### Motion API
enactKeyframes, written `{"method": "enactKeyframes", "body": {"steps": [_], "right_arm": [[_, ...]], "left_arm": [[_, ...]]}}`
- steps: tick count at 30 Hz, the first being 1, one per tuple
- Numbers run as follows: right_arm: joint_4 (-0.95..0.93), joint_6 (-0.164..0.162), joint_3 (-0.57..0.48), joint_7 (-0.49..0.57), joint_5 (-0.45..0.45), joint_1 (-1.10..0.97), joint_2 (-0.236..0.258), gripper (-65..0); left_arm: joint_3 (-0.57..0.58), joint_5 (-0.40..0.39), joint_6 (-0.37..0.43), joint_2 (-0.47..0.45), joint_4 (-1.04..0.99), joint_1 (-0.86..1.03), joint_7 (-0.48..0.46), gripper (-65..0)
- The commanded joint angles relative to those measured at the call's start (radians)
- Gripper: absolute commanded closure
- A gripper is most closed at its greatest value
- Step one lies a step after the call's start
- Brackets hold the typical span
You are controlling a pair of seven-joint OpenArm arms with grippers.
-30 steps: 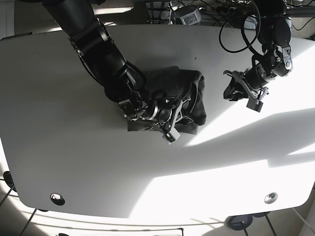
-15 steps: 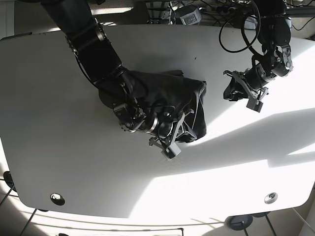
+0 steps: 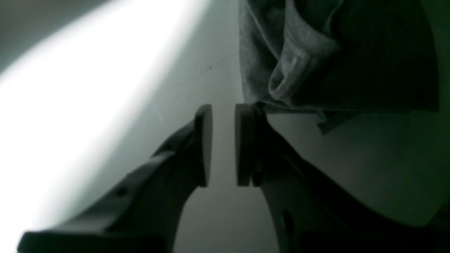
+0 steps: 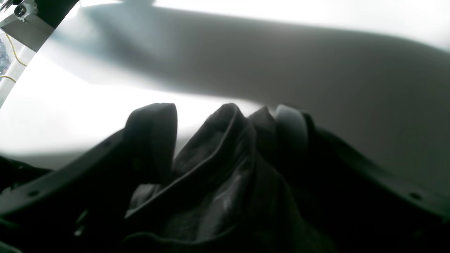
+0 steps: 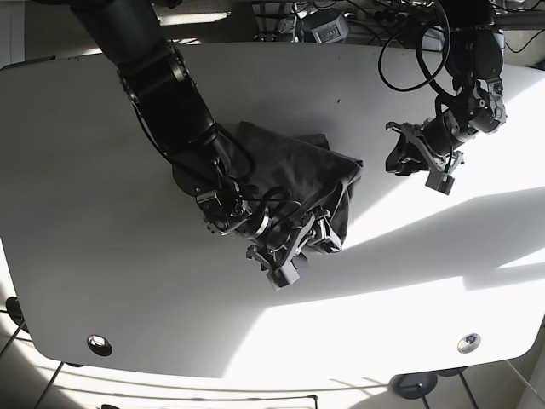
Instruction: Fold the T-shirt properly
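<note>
The dark T-shirt [image 5: 298, 166] lies bunched in the middle of the white table [image 5: 128, 290]. My right gripper [image 5: 288, 251] is at the shirt's front edge, open around a thick bunch of its fabric. In the right wrist view the folds of the T-shirt [image 4: 218, 189] fill the space between the fingers [image 4: 154, 137], and the right gripper [image 4: 225, 123] is low over the table. My left gripper [image 5: 423, 159] hovers to the right of the shirt, apart from it. In the left wrist view the left gripper [image 3: 223, 140] has a narrow gap, is empty, and the shirt's edge [image 3: 291, 70] lies just beyond it.
Cables and equipment [image 5: 332, 25] sit past the table's far edge. Bright sunlight patches cover the front right of the table [image 5: 409, 281]. Two round fittings [image 5: 100, 344] are set near the front edge.
My right gripper has pulled its bunch of shirt toward the table's front and slightly left, and the shirt has shifted and turned with it. The left arm has not moved.
</note>
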Motion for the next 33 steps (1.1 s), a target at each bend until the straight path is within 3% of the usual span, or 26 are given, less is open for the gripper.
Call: {"method": "enactKeyframes", "body": {"steps": [1, 3, 6, 8, 9, 11, 16, 18, 25, 28, 33], "right_arm": [[0.095, 0.011, 0.022, 0.029, 0.019, 0.001, 0.006, -56.4], [0.173, 0.011, 0.098, 0.009, 0.019, -0.047, 0.030, -59.9], [0.302, 0.017, 0.294, -0.119, 0.016, -0.145, 0.032, -59.9], [0.346, 0.019, 0.371, -0.162, 0.012, -0.191, 0.040, -59.6], [0.360, 0.019, 0.392, -0.169, 0.012, -0.209, 0.066, -58.7], [0.366, 0.019, 0.400, -0.164, 0.016, -0.232, 0.107, -49.6], [0.283, 0.019, 0.401, -0.162, 0.012, -0.232, 0.175, -12.5], [0.220, 0.019, 0.397, -0.155, 0.012, -0.220, 0.196, -4.0], [0.095, 0.022, 0.394, -0.043, 0.010, -0.237, 0.221, -4.9], [0.047, 0.091, 0.394, -0.014, 0.009, -0.237, 0.222, -4.9], [0.053, 0.105, 0.395, -0.014, -0.090, -0.237, 0.212, -4.6]], "left_arm": [[0.027, -0.020, -0.006, -0.012, 0.047, -0.012, -0.018, -9.6], [0.080, -0.018, -0.006, -0.012, 0.084, -0.030, -0.018, -9.6], [0.202, -0.017, -0.005, -0.012, 0.130, -0.064, -0.018, -9.6], [0.261, -0.017, -0.002, -0.008, 0.125, -0.095, -0.018, -9.6], [0.282, -0.015, -0.002, 0.014, 0.121, -0.118, -0.018, -9.6], [0.313, -0.015, -0.002, 0.054, 0.085, -0.147, -0.018, -9.6], [0.317, -0.015, -0.002, 0.135, -0.064, -0.201, -0.019, -9.6], [0.316, -0.015, 0.000, 0.152, -0.120, -0.211, -0.021, -9.6], [0.313, -0.015, 0.000, 0.137, -0.214, -0.233, -0.022, -9.6], [0.311, -0.017, -0.003, 0.109, -0.314, -0.233, -0.053, -9.6], [0.267, -0.021, -0.006, 0.078, -0.364, -0.228, -0.074, -9.6]]}}
